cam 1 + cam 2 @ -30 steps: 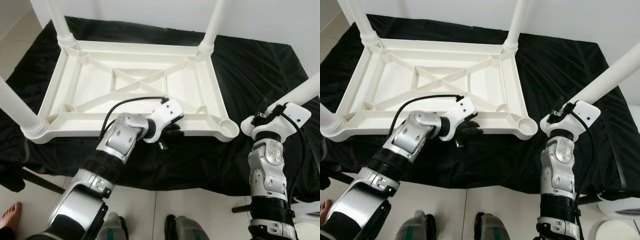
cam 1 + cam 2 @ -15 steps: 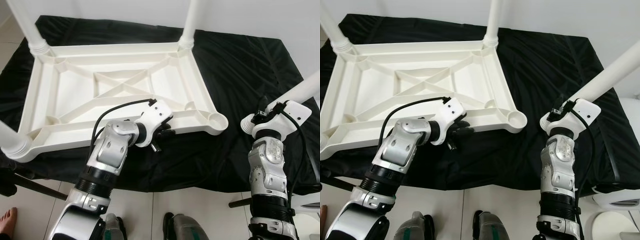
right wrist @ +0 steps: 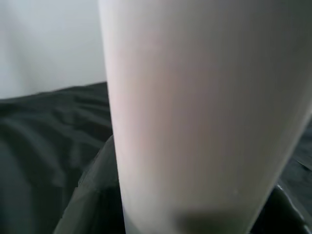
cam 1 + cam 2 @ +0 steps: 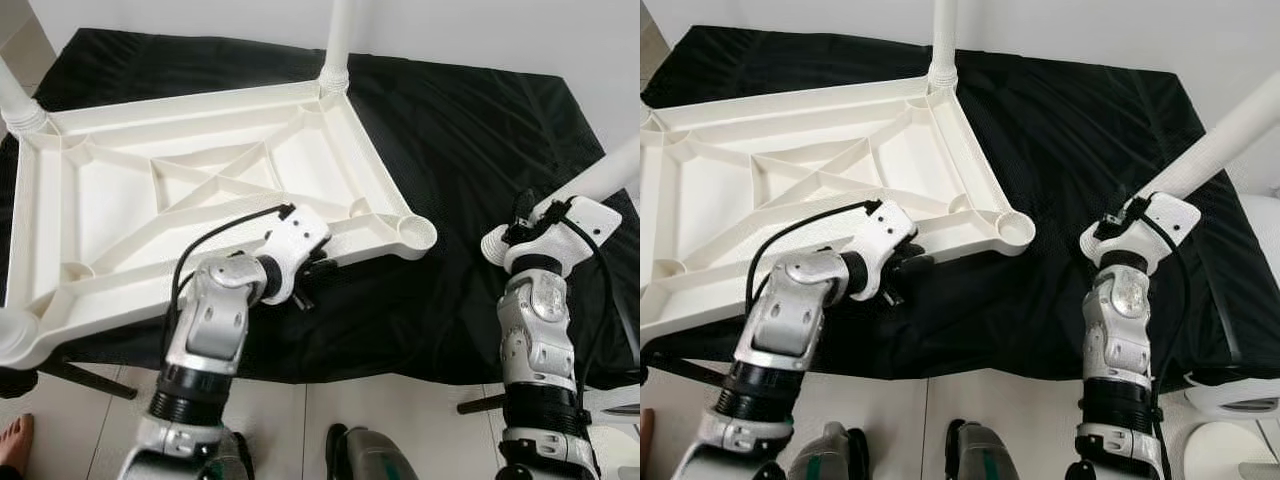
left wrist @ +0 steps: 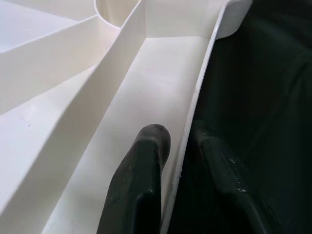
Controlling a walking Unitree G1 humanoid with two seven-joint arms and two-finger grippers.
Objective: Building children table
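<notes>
The white plastic table top (image 4: 190,190) lies upside down on a black cloth (image 4: 470,130). Legs stand in its far corner (image 4: 338,40) and its two left corners, and the near right socket (image 4: 415,232) is empty. My left gripper (image 4: 312,272) is shut on the table's near rim; in the left wrist view one finger (image 5: 141,185) is inside the rim and the other finger (image 5: 219,180) outside. My right gripper (image 4: 520,212) is shut on a loose white leg (image 4: 605,175), held slanted to the right of the socket and seen close up as the leg (image 3: 195,122) in the right wrist view.
A white wall runs behind the cloth. A person's bare foot (image 4: 14,442) is on the tiled floor at the near left. A dark rod (image 4: 85,378) sticks out under the cloth's front edge. A white object (image 4: 1240,395) sits at the near right.
With my left gripper on its rim, the table top has turned counter-clockwise on the cloth, its near right corner swinging away and left. The right gripper and its leg have stayed put.
</notes>
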